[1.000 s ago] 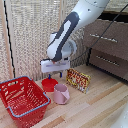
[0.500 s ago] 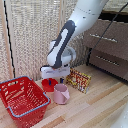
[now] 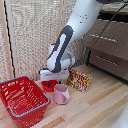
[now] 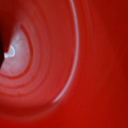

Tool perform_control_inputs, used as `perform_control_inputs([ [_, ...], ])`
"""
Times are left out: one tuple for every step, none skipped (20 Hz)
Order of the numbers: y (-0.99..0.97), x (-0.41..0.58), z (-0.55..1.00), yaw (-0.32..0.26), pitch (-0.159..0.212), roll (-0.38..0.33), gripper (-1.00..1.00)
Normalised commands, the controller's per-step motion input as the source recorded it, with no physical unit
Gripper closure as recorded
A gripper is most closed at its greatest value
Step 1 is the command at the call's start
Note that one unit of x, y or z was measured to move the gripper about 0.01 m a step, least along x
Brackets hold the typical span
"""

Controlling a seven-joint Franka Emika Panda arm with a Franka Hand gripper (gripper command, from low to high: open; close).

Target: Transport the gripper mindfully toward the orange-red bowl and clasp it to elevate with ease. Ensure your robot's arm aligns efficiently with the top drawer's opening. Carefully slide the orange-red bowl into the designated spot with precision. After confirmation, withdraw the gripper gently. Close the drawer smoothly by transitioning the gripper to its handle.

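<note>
Orange-red bowl [image 3: 49, 85] is sitting on the wooden floor, directly under my gripper [image 3: 51, 81], beside the pink cup [image 3: 61, 93]. Wrist view is showing only red bowl interior. I'm not seeing the fingers; grip state unreadable. Top drawer [image 3: 106, 36] is lying toward the exterior view's right.

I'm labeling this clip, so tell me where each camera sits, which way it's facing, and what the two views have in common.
Exterior view: off the arm, looking across the wooden floor at the robot's arm bent down over the orange-red bowl, with the red wire basket, pink cup and dresser around it.
Wrist view: on the wrist, pressed close to the bowl's inside; no fingers recognisable.
Shared: only the orange-red bowl.
</note>
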Motion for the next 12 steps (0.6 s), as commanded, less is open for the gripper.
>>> perform_control_inputs([
  [0.08,0.000,0.00,0.001,0.000,-0.011,1.00],
  [0.08,0.000,0.00,0.001,0.000,-0.009,1.00],
  [0.07,0.006,0.00,0.000,0.000,-0.001,1.00],
  [0.06,0.006,0.00,0.000,0.000,0.000,1.00],
  [0.07,0.006,0.00,0.000,0.000,0.000,1.00],
  [0.07,0.014,0.00,0.000,0.000,0.000,1.00],
  [0.07,0.029,0.00,0.000,0.000,0.000,1.00],
  [0.07,0.046,0.00,0.003,0.000,0.000,1.00],
  [0.03,0.054,0.00,0.002,0.000,0.000,1.00],
  [0.01,0.063,0.01,0.002,0.000,0.000,1.00],
  [0.00,0.071,0.06,0.000,0.000,0.000,1.00],
  [0.00,0.080,0.11,0.000,-0.004,0.000,1.00],
])
